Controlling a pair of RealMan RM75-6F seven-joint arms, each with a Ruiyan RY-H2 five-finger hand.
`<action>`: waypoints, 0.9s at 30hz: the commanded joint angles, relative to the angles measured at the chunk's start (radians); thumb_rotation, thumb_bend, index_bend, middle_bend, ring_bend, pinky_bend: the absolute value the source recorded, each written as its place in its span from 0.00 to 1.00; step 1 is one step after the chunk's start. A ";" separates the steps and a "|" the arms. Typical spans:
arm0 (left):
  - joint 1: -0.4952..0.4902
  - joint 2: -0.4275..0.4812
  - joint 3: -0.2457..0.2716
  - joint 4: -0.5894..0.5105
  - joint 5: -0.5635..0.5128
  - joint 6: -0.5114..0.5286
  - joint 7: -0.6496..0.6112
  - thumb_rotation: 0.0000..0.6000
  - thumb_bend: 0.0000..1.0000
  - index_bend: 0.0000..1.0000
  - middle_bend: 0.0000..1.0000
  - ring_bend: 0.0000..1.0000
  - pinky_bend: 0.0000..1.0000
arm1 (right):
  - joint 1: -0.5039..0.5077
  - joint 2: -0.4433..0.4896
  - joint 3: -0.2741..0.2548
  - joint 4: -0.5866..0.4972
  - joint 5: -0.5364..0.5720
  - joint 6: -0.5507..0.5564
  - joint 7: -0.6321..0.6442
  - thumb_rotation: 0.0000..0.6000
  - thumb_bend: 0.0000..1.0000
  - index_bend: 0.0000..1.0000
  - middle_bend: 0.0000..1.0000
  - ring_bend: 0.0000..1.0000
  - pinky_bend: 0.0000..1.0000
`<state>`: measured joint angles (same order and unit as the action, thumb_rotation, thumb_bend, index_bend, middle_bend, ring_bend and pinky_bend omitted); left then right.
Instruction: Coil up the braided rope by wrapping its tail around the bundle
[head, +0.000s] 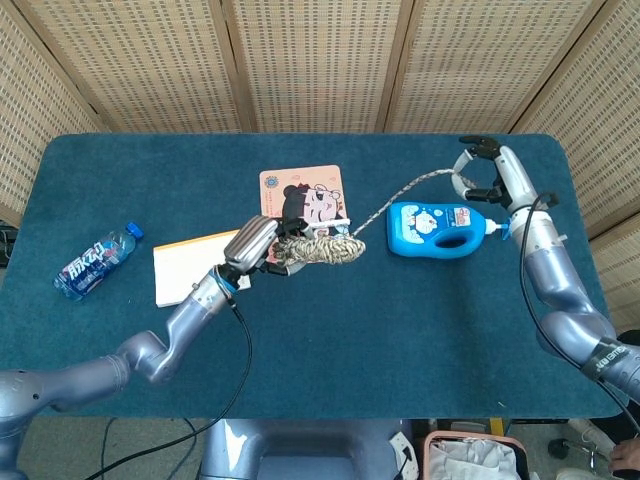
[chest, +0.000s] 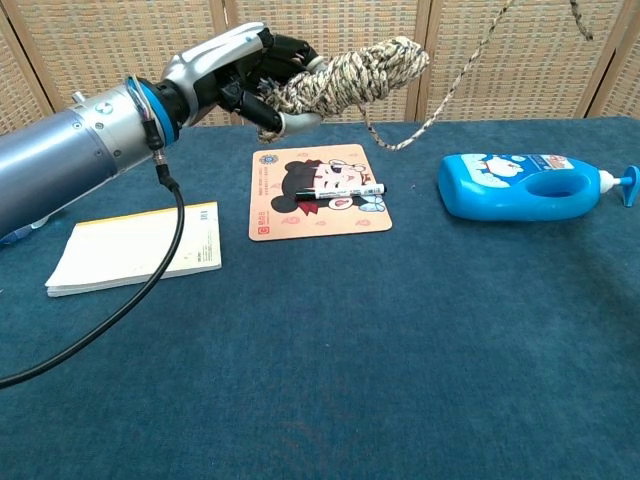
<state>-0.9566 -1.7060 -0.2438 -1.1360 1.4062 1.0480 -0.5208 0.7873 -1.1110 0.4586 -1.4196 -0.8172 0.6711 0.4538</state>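
Observation:
The coiled bundle of braided rope (head: 325, 250) (chest: 350, 74) is lifted off the table, and my left hand (head: 258, 245) (chest: 235, 68) grips its left end. From the bundle the tail (head: 405, 193) (chest: 450, 90) runs up and right, a little slack, to my right hand (head: 487, 172), which holds its end above the blue bottle. In the chest view the right hand is out of frame; only a bit of the tail's end (chest: 580, 15) shows at the top right.
A blue pump bottle (head: 443, 228) (chest: 530, 186) lies on its side at the right. A cartoon mat (head: 305, 203) (chest: 318, 192) with a marker pen (chest: 350, 189) lies mid-table, a yellow notepad (head: 190, 268) (chest: 140, 247) to its left, a water bottle (head: 95, 262) far left.

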 joint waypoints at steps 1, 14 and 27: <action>-0.018 -0.040 -0.046 0.032 -0.064 -0.032 0.073 1.00 0.50 0.69 0.56 0.50 0.56 | -0.039 -0.006 -0.029 -0.030 -0.067 0.019 0.008 1.00 0.43 0.70 0.16 0.00 0.00; -0.066 -0.100 -0.118 0.105 -0.178 -0.079 0.282 1.00 0.50 0.69 0.56 0.50 0.57 | -0.195 0.091 -0.119 -0.277 -0.390 0.133 0.074 1.00 0.43 0.71 0.16 0.00 0.00; -0.096 -0.157 -0.176 0.142 -0.286 -0.089 0.423 1.00 0.50 0.69 0.56 0.50 0.57 | -0.247 0.246 -0.168 -0.526 -0.666 0.197 0.302 1.00 0.43 0.71 0.16 0.00 0.00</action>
<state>-1.0509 -1.8585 -0.4174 -0.9989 1.1244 0.9564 -0.1059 0.5471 -0.8956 0.3011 -1.9063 -1.4462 0.8547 0.7122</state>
